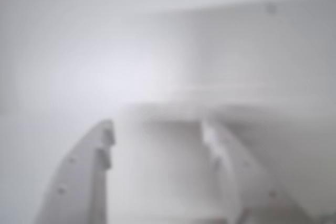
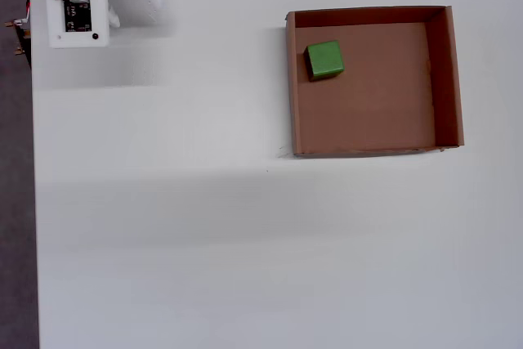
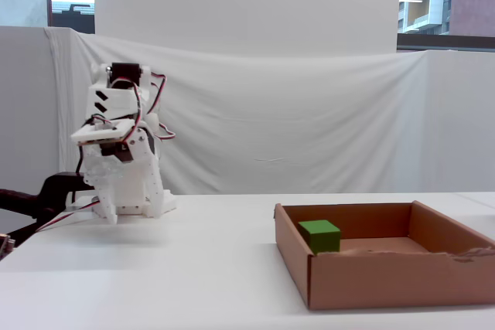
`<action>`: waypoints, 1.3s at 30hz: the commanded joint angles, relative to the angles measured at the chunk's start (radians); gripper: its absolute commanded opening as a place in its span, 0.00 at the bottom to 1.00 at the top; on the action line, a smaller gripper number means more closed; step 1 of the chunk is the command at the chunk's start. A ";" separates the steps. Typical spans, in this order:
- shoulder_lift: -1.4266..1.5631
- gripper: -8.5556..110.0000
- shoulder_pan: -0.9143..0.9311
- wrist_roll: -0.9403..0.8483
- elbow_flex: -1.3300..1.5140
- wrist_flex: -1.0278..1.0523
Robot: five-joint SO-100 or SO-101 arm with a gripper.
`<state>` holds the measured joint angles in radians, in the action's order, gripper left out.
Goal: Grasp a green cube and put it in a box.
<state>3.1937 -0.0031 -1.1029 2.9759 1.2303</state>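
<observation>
Green cube (image 2: pixel 324 60) flat inside brown cardboard box (image 2: pixel 445 79), near a corner

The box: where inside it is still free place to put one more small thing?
In the overhead view, the green cube takes the upper-left corner of the box, close to the left wall. The rest of the brown floor is bare: the whole right half and the lower strip along the bottom wall.

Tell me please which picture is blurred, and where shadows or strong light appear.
Wrist view: washed out and out of focus, the gripper only soft white shapes. Overhead view: sharp, with faint shadow bands across the table. Fixed view: sharp, the green cube and the box clear, bright windows behind.
</observation>
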 commanded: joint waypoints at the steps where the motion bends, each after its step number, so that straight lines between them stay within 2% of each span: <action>1: -0.011 0.27 -0.009 -0.008 -0.005 0.018; 11: -0.011 0.27 -0.009 0.002 -0.005 0.018; 15: -0.011 0.27 -0.009 0.150 -0.005 0.006; 39: -0.011 0.27 -0.009 0.150 -0.005 0.006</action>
<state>3.1937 -0.0046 -0.9541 2.9759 1.2395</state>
